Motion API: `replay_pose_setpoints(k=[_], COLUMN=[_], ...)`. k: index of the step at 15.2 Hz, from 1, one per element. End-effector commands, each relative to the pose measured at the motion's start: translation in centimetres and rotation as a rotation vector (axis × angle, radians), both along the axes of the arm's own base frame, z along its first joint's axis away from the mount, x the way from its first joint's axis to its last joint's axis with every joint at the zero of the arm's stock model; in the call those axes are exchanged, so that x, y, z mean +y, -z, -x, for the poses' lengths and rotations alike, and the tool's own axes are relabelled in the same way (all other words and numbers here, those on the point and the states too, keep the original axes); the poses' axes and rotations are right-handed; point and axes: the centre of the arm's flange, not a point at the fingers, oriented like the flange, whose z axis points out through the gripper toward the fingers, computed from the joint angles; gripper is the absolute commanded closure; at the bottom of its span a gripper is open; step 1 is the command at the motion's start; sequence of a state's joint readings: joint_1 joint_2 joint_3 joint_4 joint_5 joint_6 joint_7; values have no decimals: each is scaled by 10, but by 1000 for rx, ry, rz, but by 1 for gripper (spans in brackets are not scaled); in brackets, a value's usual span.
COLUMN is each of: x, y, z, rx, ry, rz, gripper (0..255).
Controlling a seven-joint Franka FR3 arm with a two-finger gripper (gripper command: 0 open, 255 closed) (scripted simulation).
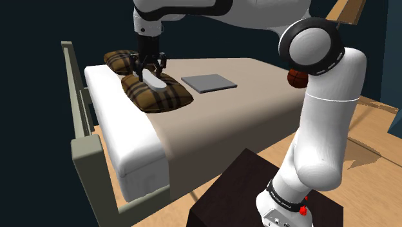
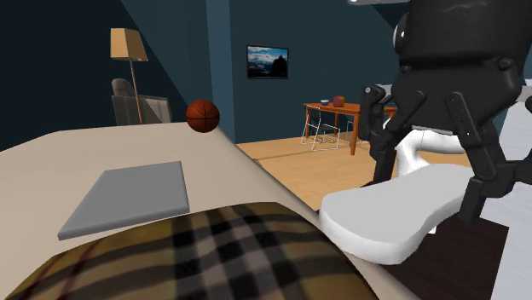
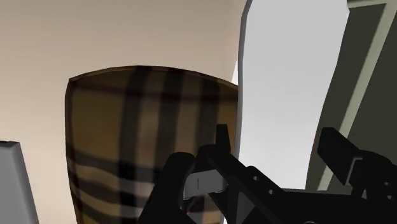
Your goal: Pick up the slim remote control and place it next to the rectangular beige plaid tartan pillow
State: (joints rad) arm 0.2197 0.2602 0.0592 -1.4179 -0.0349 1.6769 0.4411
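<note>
While poised low over the near plaid pillow, clamps the slim remote in the black gripper. With the two fingers spread only as far as the remote's width, presses on both long sides at the end closest to the grey-green bed frame. From that grip, sticks out white and nearly level beyond the fingertips, running along the pillow's length toward the shoulder view's lower right. Sits right over the brown-and-tan checks; cannot tell whether brushing the fabric or just clear of it. In the second exterior view, shows as a pale rounded slab under and in front of the black linkages, above the pillow's right-hand edge, with the free end toward the camera. In the wrist view, looks down past parted fingers onto the same pillow, seen lengthwise on the beige cover.

Behind the gripper in the shoulder view, nearer the frame, has a second plaid pillow, close against the first. To the shoulder view's right of both, well apart from the remote, has a thin grey pad flat on the cover, and beyond that a basketball at the bed's far edge. Reaches in by the white arm from the dark box stand at the shoulder view's lower right.
</note>
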Motion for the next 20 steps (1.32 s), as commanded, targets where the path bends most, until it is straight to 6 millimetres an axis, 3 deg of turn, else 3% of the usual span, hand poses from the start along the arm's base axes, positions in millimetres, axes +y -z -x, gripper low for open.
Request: replay_pose_setpoints(k=[1, 4, 20], x=[27, 67, 67], y=[1, 1, 85], z=[-5, -16, -16], rx=[-1, -1, -1], ry=[2, 2, 2], rz=[0, 0, 0], gripper=[255, 255, 255])
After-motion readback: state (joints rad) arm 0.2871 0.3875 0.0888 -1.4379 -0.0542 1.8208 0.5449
